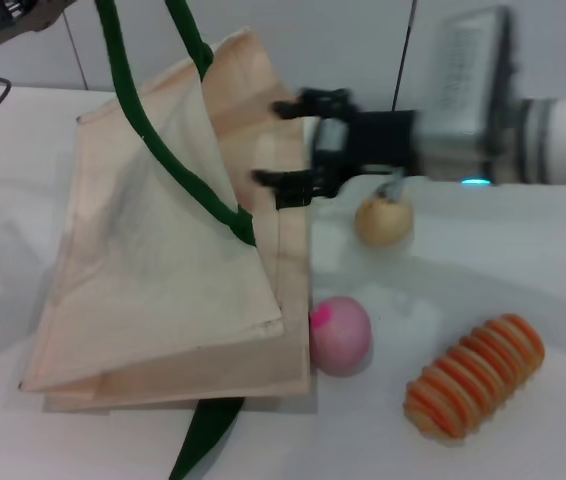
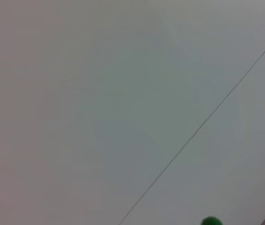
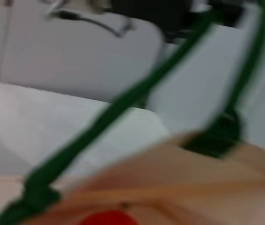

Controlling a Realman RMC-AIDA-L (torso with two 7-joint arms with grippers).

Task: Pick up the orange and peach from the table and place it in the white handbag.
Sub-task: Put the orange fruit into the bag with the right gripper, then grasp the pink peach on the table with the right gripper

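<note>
The white handbag (image 1: 153,270) is held up by its dark green straps (image 1: 178,160), which run to the left gripper at the top left edge of the head view; that gripper itself is barely shown, but it is clenched on the straps. The right gripper (image 1: 298,145) is seen at the bag's open edge, its fingers spread apart with nothing between them. In the right wrist view a red-orange round shape, judged to be the orange (image 3: 106,218), is seen low inside the bag's mouth, below the strap loops. So 1 of the 2 fruits appears to be delivered. The peach (image 1: 340,335) is found on the table (image 1: 523,250), touching or just beside the bag's lower corner, untouched. A beige ball (image 1: 383,220) lies near the right gripper and a ribbed orange-and-tan item (image 1: 475,376) lies further toward the front right; neither is part of the job. What is left, by this reading, is the peach: it has yet to be grasped and dropped into the bag.
</note>
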